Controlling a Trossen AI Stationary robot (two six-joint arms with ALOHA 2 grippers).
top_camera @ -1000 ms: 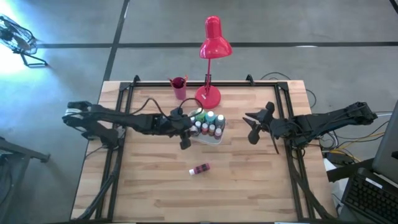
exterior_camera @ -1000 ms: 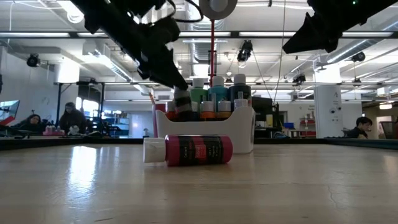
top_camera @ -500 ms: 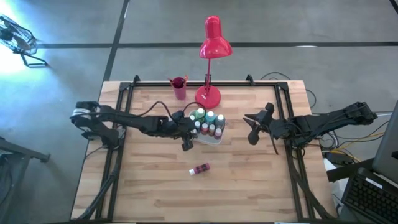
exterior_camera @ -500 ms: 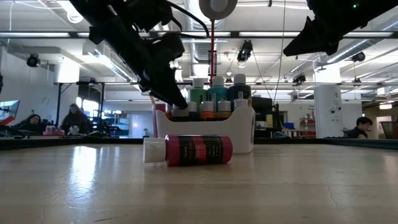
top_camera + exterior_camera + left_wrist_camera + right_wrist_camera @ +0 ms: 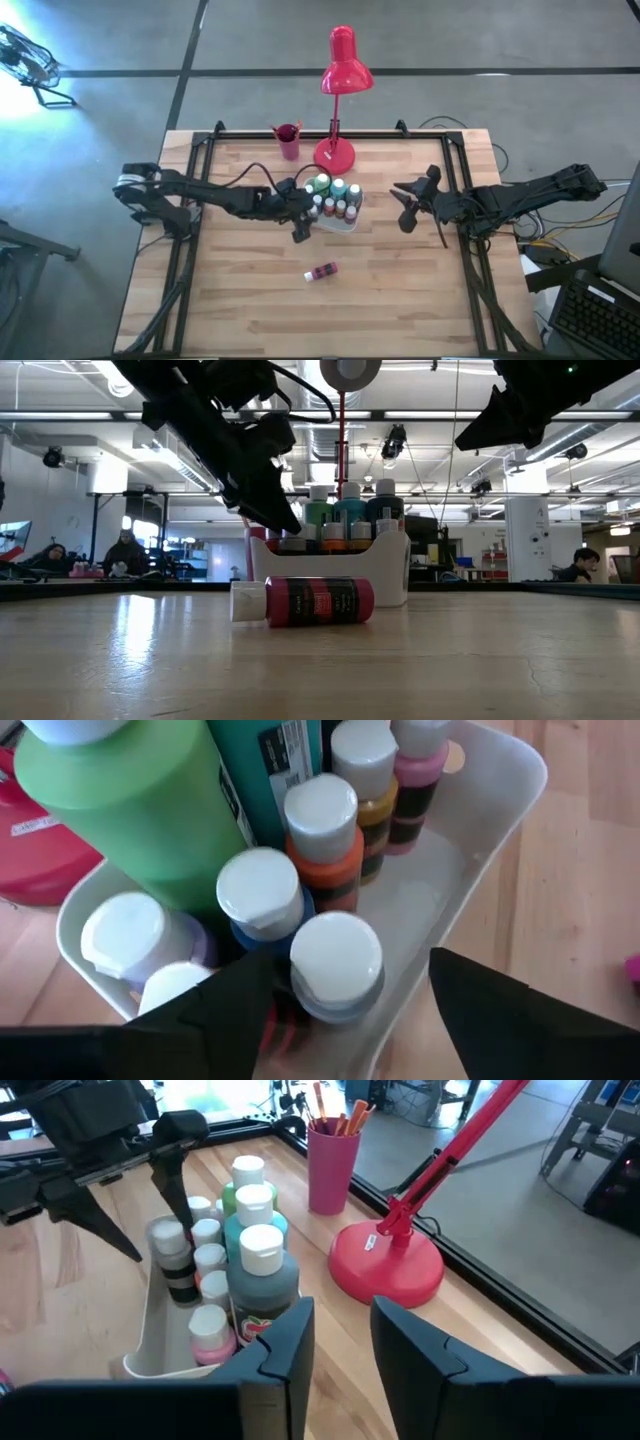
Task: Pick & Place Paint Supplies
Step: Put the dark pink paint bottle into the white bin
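White tray [image 5: 346, 226] near table [image 5: 240, 300] centre, just in front of red desk lamp [image 5: 340, 75] base. Tray packed with upright paint bottles [image 5: 322, 830]: big green one [image 5: 140, 800], teal ones, orange, blue, pink, plus several small ones showing only pale caps. All stand capped, close together, touching.

Left gripper [image 5: 300, 222] at tray's left end, fingers spread wide either side of one small white-capped bottle [image 5: 336, 965] at the tray's edge; not clamping it, gaps visible both sides in left wrist view. Low view shows that arm slanting down onto the tray's end.

One red bottle [image 5: 318, 601] lies on its side on bare table, in front of the tray, well apart from it, pale cap pointing left in low view. Not in any container.

Pink cup [image 5: 333, 1168] behind tray, beside lamp base, holds thin brushes standing up.

Right gripper [image 5: 405, 205] hovers right of tray, apart from it, fingers slightly parted, nothing between them.
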